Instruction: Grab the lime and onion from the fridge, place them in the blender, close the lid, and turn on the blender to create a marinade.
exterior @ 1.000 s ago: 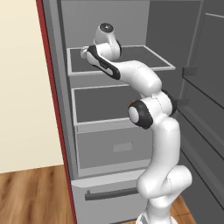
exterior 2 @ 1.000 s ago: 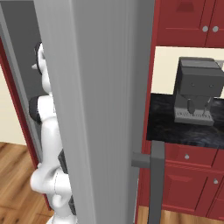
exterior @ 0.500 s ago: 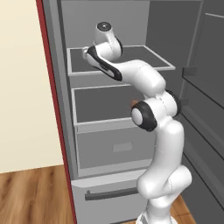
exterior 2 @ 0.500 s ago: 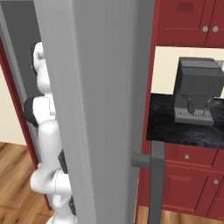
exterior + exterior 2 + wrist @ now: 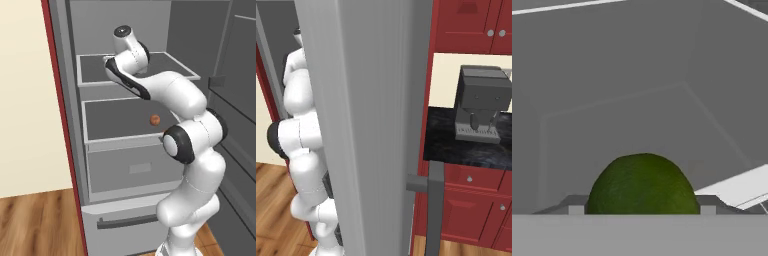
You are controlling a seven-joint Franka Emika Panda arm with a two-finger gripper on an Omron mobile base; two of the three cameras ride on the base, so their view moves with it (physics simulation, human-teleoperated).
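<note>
The lime (image 5: 643, 185), a dark green ball, fills the gap between my two fingertips (image 5: 575, 206) in the hand view, and my gripper (image 5: 642, 209) is shut on it. In the left base view my hand (image 5: 126, 52) reaches over the fridge's upper shelf (image 5: 100, 67), with the fingers hidden behind it. The onion (image 5: 155, 119), orange-brown, lies on the lower shelf (image 5: 112, 120) of the fridge (image 5: 70, 125), below my forearm. The blender and lid are out of view.
The open fridge door (image 5: 366, 125) with its dark bar handle (image 5: 433, 200) stands close on my right. Beyond it a grey coffee machine (image 5: 481, 105) sits on a dark counter (image 5: 456, 145) over red cabinets. A grey drawer (image 5: 135, 170) lies under the shelves.
My arm has shifted: in the left base view the elbow moved down and to the right and the hand moved slightly right at the upper shelf. The onion, earlier covered by the arm, now shows on the lower shelf.
</note>
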